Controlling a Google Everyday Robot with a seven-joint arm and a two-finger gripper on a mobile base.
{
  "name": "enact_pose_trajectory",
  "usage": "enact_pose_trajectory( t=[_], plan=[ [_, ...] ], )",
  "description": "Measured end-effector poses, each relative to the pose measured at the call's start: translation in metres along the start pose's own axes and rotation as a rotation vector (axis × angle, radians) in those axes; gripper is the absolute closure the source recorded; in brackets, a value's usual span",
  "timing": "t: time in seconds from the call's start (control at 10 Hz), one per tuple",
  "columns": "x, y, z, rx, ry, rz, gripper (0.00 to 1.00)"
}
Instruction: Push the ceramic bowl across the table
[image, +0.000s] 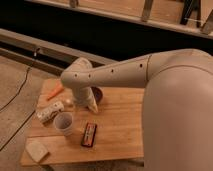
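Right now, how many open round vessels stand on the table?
2. The white cup stands front left on the table; the ceramic bowl sits further back, partly hidden by the end effector right beside it. The arm may hide more.

tool beside ceramic bowl | table right half open | white cup crowds left
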Motion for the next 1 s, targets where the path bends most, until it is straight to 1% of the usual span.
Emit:
enact_pose_trajectory(
  t=[0.3, 0.5, 0.7, 1.0],
  plan=[
    [-0.002, -0.002, 0.022, 0.008, -0.006, -0.026, 0.35],
    [-0.005, -0.003, 0.032, 0.009, -0.015, -0.036, 0.35],
    [-0.009, -0.006, 0.045, 0.009, -0.021, -0.031, 0.35],
    [-0.016, -0.012, 0.061, 0.011, -0.015, -0.017, 0.35]
  ],
)
